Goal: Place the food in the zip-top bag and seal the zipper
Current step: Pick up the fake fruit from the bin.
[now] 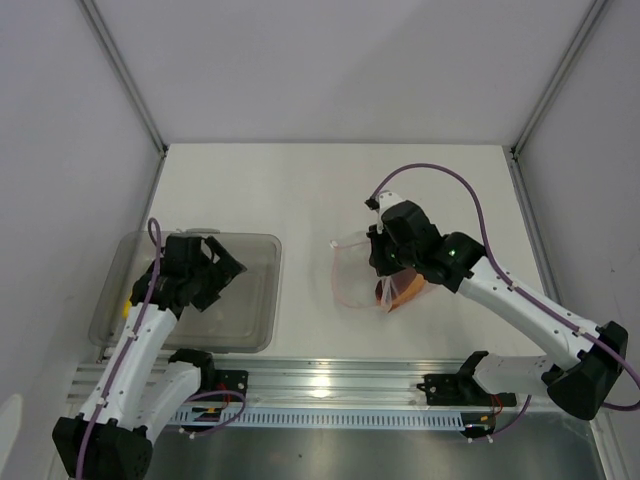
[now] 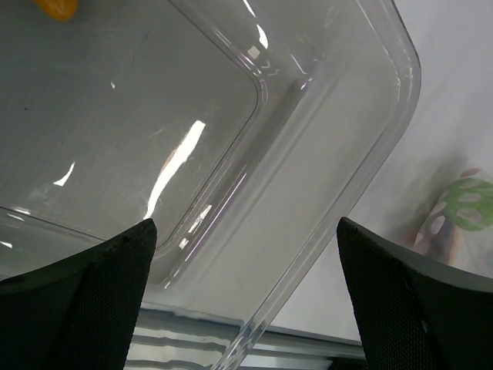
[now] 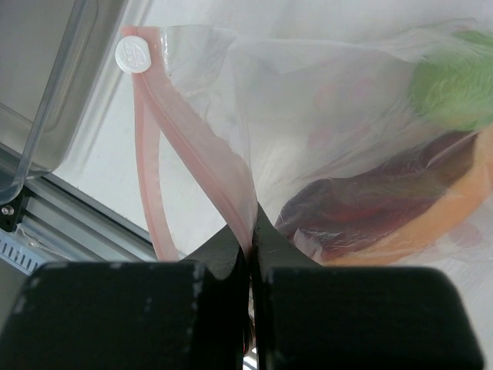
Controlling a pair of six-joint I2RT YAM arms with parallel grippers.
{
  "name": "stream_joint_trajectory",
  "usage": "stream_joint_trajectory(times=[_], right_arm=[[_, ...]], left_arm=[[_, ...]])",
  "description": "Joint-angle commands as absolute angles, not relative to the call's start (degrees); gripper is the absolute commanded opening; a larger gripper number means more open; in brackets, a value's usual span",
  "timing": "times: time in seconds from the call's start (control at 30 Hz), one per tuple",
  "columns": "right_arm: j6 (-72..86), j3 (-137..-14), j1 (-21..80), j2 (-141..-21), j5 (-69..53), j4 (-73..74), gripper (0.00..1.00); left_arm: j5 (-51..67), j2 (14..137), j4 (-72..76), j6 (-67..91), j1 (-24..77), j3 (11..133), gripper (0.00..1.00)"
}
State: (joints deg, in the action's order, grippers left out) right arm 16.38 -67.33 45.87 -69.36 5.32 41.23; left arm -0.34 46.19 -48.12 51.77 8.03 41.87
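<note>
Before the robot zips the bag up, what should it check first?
1. Right gripper pinching the zipper: ok, closed on the pink strip.
2. Red-orange slice and green fruit inside the zip-top bag: ok.
3. All food bagged: not ok, a yellow-orange piece sits over by the grey bin, not in the bag.
4. Zipper sealed: not ok, its two strips gape apart.
5. Left gripper free to help: ok, open, holding nothing, above the bin.
</note>
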Motion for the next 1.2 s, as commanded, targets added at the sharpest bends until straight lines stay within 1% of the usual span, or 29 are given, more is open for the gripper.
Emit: stream_joint_trajectory(times=[0.0, 0.13, 0.3, 0.33, 0.4, 0.77, 0.93, 1.0, 1.17], right_arm=[[15.2, -66.3, 45.1, -68.4, 3.1, 38.7, 0.00], [15.0, -65.7, 44.5, -68.5, 2.5, 37.9, 0.00], [14.6, -65.5, 44.1, -68.5, 2.5, 37.5, 0.00], [14.5, -65.4, 44.0, -68.6, 2.6, 37.4, 0.00], [14.5, -65.2, 44.0, -68.6, 2.5, 37.3, 0.00], [14.7, -63.1, 44.0, -67.8, 2.1, 34.7, 0.00], [13.9, -62.1, 44.0, -67.9, 2.1, 34.5, 0.00], [13.3, -62.1, 44.0, -67.9, 2.0, 34.5, 0.00], [12.2, -62.1, 44.0, -68.6, 0.7, 34.5, 0.00]], left_arm=[[2.6, 44.6, -46.6, 54.5, 4.6, 40.6, 0.99], [1.9, 43.2, -46.3, 55.6, 1.7, 39.8, 0.99], [0.1, 44.4, -48.8, 58.4, -1.3, 40.2, 1.00], [-2.7, 45.5, -49.5, 59.1, -2.0, 40.2, 0.99], [-3.9, 46.7, -51.1, 59.9, -3.6, 40.6, 0.99], [-5.6, 53.0, -49.0, 62.7, -11.3, 39.4, 1.00], [-11.8, 55.9, -51.6, 66.7, -14.7, 41.1, 0.99], [-13.0, 56.6, -53.0, 68.5, -16.9, 41.9, 0.99], [-11.6, 58.5, -51.4, 69.1, -24.2, 41.4, 0.99]])
